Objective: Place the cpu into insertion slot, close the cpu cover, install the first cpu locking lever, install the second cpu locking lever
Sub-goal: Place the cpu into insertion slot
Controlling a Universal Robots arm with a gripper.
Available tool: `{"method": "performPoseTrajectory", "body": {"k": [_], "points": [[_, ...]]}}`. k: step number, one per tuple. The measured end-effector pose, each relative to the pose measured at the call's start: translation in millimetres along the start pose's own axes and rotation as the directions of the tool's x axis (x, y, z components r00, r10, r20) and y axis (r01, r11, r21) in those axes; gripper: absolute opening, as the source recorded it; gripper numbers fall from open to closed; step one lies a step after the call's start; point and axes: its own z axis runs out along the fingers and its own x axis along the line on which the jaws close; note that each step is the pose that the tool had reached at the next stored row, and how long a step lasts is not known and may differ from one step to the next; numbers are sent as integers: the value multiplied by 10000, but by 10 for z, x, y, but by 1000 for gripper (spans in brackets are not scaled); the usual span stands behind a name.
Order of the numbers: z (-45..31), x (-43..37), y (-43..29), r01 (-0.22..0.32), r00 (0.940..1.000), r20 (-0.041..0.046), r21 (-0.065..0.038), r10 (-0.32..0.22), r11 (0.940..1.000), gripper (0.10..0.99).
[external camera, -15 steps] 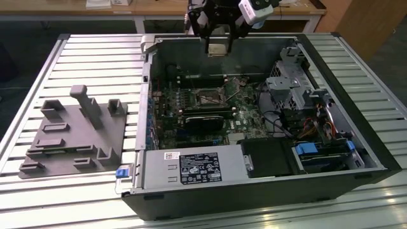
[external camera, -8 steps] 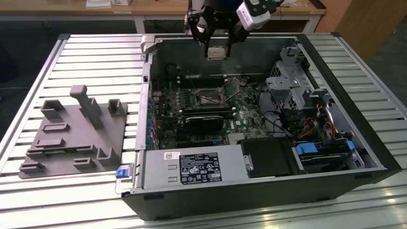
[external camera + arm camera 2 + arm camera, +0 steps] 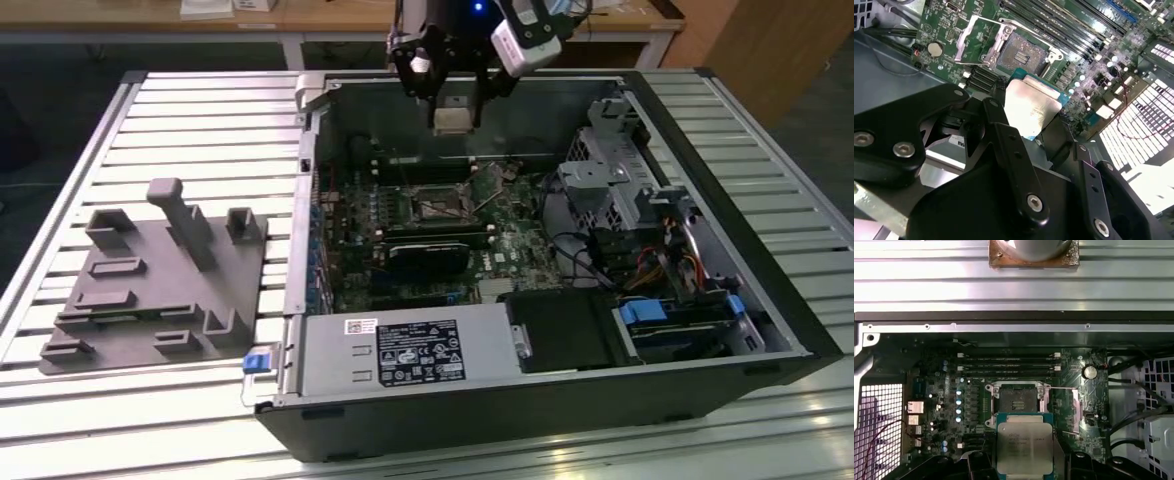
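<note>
My gripper [image 3: 454,110] hangs over the back of the open computer case, shut on the cpu [image 3: 454,122], a small square chip with a pale silvery top. In both wrist views the cpu [image 3: 1029,100] [image 3: 1025,445] sits between the black fingers [image 3: 999,112], above the motherboard. The insertion slot [image 3: 438,208] [image 3: 1021,52] [image 3: 1016,399] lies bare below and ahead of the chip, silver-rimmed with a dark centre. The cpu cover [image 3: 995,46] [image 3: 1077,410], a thin silvery frame, is swung open beside the slot.
A black heatsink block [image 3: 430,258] sits just in front of the slot. A grey power supply box [image 3: 400,352] fills the front of the case. Drive cages [image 3: 601,190] and cables [image 3: 667,265] crowd the exterior view's right. A grey fixture [image 3: 147,290] stands on the slatted table.
</note>
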Motion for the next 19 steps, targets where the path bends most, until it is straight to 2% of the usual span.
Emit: {"method": "performPoseTrajectory", "body": {"k": [13, 16, 19], "points": [[204, 17, -19, -40, 10000, 58, -3, 40, 10000, 537], [244, 17, -23, -330, 9994, 86, -4, 330, 9995, 537], [279, 17, -27, -855, 9962, 135, -9, 855, 9963, 537]]}}
